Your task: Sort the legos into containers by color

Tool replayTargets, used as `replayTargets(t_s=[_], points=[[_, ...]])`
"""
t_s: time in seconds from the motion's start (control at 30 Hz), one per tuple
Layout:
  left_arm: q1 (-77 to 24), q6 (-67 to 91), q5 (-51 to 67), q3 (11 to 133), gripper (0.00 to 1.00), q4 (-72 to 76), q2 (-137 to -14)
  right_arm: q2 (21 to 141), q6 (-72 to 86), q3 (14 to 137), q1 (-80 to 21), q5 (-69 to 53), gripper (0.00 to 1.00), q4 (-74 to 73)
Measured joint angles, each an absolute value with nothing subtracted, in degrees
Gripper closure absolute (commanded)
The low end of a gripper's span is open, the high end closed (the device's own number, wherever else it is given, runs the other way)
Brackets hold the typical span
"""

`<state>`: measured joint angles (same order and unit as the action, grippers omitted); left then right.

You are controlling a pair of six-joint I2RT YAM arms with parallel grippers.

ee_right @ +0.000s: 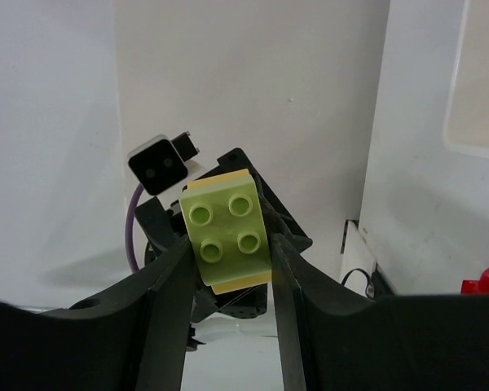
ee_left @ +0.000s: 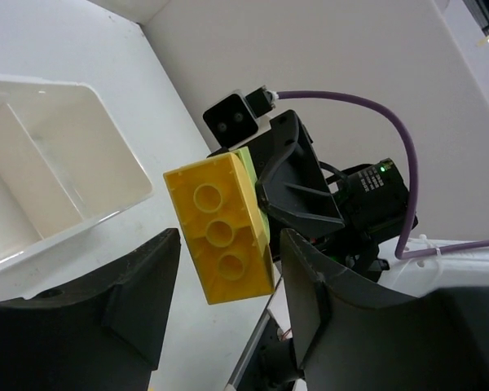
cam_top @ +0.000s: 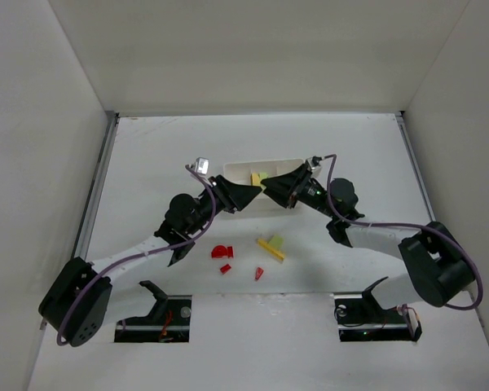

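Brick stack (ee_right: 226, 213) gripped in right gripper (ee_right: 228, 242), its far end inside the gap of left gripper (ee_left: 228, 244), touching neither side. Tray (ee_left: 106, 163) beyond left gripper. Loose pieces (cam_top: 270, 247) on table (cam_top: 147, 147) on the near side of both grippers.

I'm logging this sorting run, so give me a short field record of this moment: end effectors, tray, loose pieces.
held item: light green brick stacked on a yellow brick
right end effector: shut on the light green brick
left end effector: open, fingers flanking the yellow brick, gaps on both sides
white tray: beside the held stack; compartments seen from the left wrist hold nothing
loose on table: one yellow piece, one light green piece, several red pieces
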<state>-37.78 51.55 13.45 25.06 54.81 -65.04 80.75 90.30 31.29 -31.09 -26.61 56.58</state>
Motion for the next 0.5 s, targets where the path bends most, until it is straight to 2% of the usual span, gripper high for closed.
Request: replayTargets(t_s=[0.3,0.5], points=[[-37.19,51.70,13.82,25.06,0.61,55.46,-65.39,81.38,91.42,30.92,-31.07,-26.83,0.70,58.33],[-37.04,52.10,14.17,25.06,0.64,55.51,-65.43,81.08,90.15,30.92,-30.83,-26.79,0.70,58.22]])
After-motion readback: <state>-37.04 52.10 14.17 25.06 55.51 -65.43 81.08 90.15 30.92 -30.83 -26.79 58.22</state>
